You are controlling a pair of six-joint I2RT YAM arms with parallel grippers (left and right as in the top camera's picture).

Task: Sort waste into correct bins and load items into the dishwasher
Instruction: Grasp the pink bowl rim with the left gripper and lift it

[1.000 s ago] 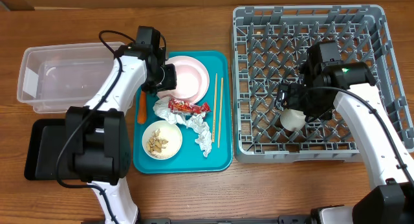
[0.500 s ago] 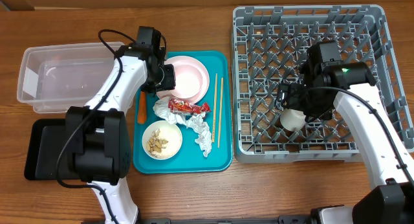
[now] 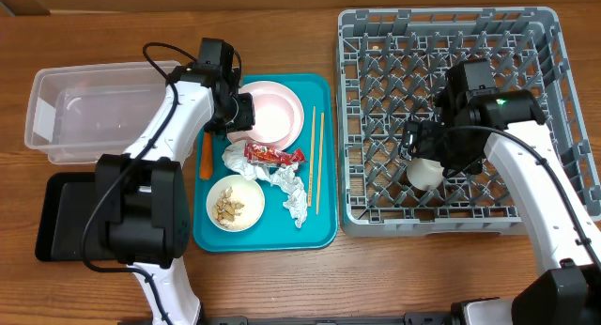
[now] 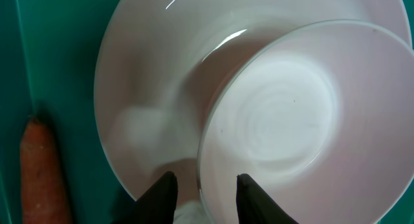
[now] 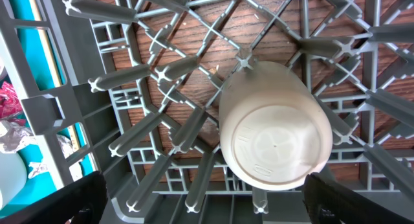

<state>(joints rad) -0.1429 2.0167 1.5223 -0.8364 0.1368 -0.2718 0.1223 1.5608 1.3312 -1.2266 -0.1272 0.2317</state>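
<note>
Straddling left claw (image 4: 206, 180): bowl (image 4: 291, 120) rim between its fingers for lifting; we cannot tell grip.
Right claw (image 5: 207, 197): wide open, cup (image 5: 275, 130) lies free among rack (image 5: 129, 75) pegs.

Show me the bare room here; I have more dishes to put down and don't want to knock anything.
The grey rack is bare along its back rows and right side; only the cup sits near its front left corner. The clear tub looks bare inside. The teal tray is crowded, apart from a narrow strip right of the chopsticks.
</note>
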